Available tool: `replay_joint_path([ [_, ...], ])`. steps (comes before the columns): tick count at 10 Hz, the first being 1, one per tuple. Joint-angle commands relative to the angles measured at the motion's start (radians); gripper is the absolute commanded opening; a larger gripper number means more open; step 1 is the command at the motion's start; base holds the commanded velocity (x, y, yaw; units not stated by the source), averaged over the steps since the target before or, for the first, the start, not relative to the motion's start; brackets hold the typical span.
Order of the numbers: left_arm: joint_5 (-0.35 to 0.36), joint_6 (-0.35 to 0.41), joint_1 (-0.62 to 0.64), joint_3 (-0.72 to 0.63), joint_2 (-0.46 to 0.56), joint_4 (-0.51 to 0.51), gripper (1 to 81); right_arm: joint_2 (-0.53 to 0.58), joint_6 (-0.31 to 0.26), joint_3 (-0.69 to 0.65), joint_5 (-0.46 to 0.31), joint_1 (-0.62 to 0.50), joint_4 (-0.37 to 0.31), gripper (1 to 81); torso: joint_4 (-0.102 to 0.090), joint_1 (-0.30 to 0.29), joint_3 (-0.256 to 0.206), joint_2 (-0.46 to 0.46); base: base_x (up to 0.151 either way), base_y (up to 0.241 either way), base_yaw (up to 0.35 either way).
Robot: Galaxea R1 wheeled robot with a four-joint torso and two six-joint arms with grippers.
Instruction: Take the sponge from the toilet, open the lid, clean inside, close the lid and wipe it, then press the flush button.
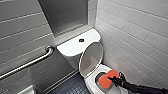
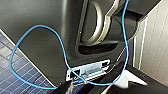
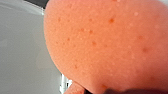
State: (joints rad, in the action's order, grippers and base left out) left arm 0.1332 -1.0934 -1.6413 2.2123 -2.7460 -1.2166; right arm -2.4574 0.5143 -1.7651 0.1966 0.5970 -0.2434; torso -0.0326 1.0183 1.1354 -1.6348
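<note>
One hand working: your right hand (image 1: 113, 79) is pinching the sponge (image 1: 106, 79) in the toilet (image 1: 89, 84) bowl, lid (image 1: 91, 58) standing open; you're cleaning inside, probably needing sweeping strokes.

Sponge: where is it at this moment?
In the head view the sponge is low on the right, over the open bowl of the toilet, held by the right gripper, in front of the raised lid.

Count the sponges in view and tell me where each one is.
1. The sponge is held by the right gripper over the bowl of the toilet, in front of the raised lid. Another could hide behind it.
</note>
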Motion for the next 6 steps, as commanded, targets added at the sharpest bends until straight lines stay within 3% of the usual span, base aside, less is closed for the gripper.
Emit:
replay_joint_path([
  [1, -0.033, 0.009, -0.047, 0.009, 0.001, -0.017, 81.1, 0.009, 0.012, 0.000, -0.029, -0.145, -0.007, 1.0, 0.000, 0.000, 0.000, 0.000, 0.000, 0.000, 0.000],
  [2, -0.035, 0.009, -0.047, 0.009, 0.000, -0.014, 81.1, -0.003, 0.013, -0.008, -0.034, -0.157, -0.007, 1.0, 0.000, 0.064, 0.000, -0.100, 0.000, 0.000, 0.000],
  [5, -0.037, 0.009, -0.047, 0.009, -0.003, -0.009, 81.1, -0.042, 0.027, -0.065, -0.034, -0.164, -0.008, 1.0, 0.000, 0.087, 0.000, -0.137, 0.000, 0.000, 0.000],
  [6, -0.035, 0.009, -0.047, 0.009, -0.005, -0.008, 81.1, -0.044, 0.027, -0.071, -0.034, -0.165, -0.011, 1.0, 0.000, 0.043, 0.036, -0.072, 0.000, 0.000, 0.000],
])
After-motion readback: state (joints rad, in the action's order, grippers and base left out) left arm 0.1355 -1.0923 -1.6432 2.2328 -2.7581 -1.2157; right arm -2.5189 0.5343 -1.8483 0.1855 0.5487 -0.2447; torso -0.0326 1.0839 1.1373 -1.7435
